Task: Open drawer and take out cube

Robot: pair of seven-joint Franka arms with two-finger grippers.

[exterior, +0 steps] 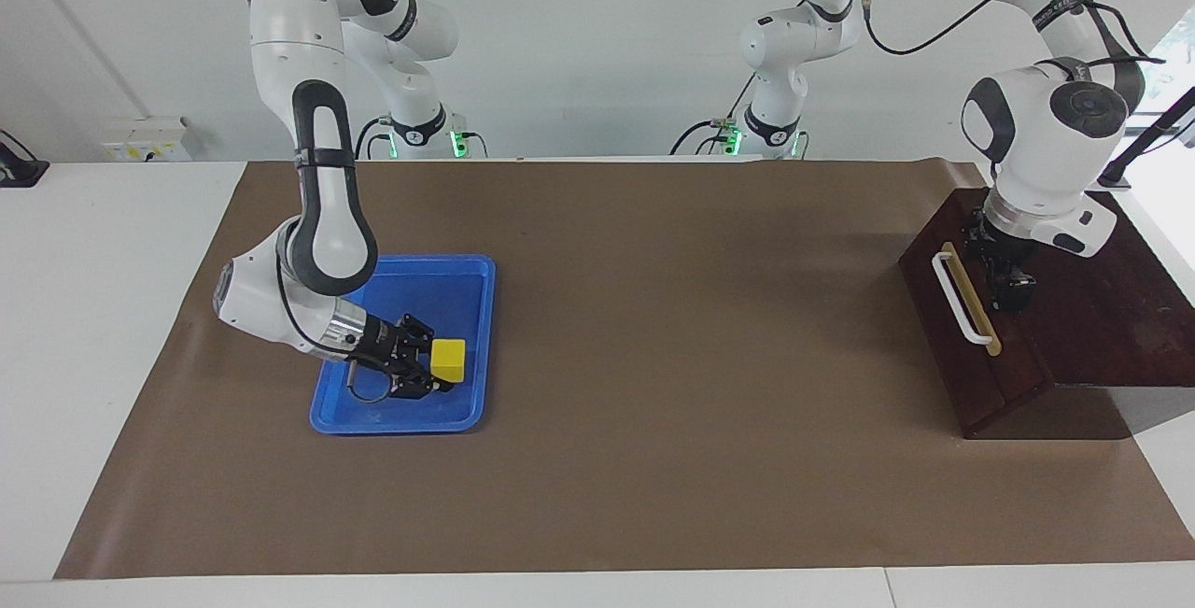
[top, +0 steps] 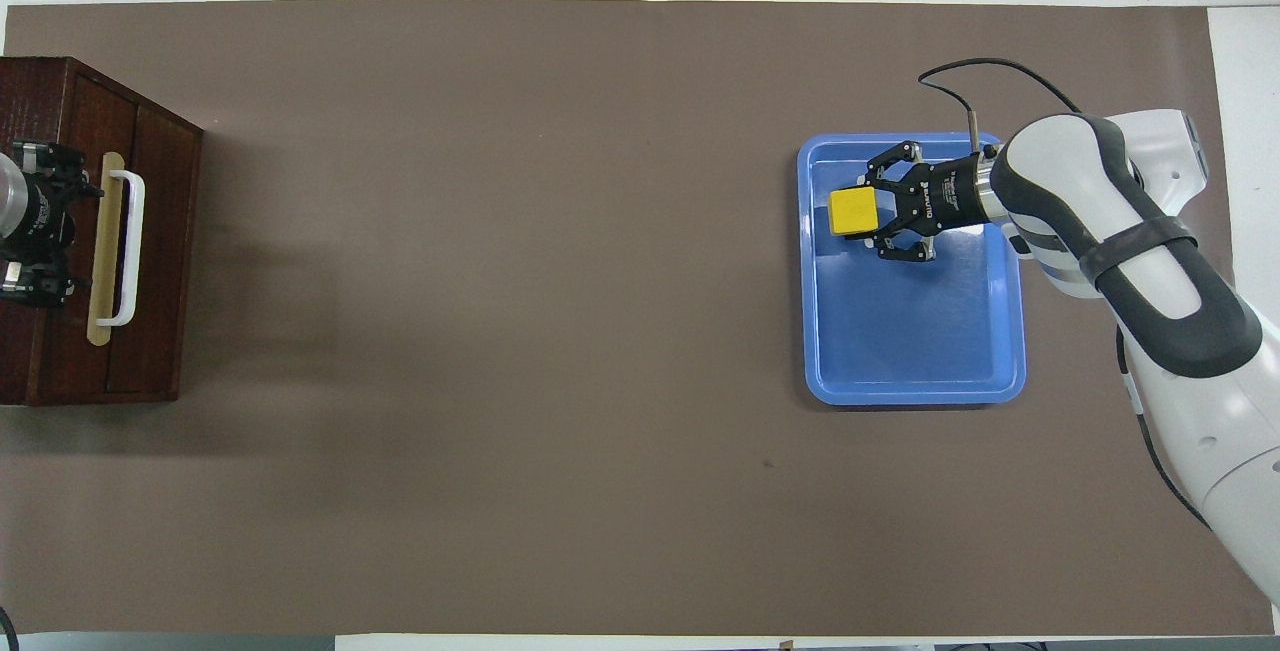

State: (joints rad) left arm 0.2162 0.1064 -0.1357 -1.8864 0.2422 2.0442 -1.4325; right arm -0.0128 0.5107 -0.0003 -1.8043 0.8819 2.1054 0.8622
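Note:
The yellow cube (exterior: 449,358) (top: 853,212) is low inside the blue tray (exterior: 392,421) (top: 915,351), at the tray's end farther from the robots. My right gripper (exterior: 439,370) (top: 868,216) slants downward and is shut on the cube. The dark wooden drawer (exterior: 990,367) (top: 155,251) is closed flush in its box, with its white handle (exterior: 962,298) (top: 128,246) showing. Open and holding nothing, my left gripper (exterior: 1010,295) (top: 35,221) sits over the box top just above the handle.
A brown mat (exterior: 653,356) covers the table between the tray and the drawer box. White table edge lies around the mat. The box stands at the left arm's end, the tray at the right arm's end.

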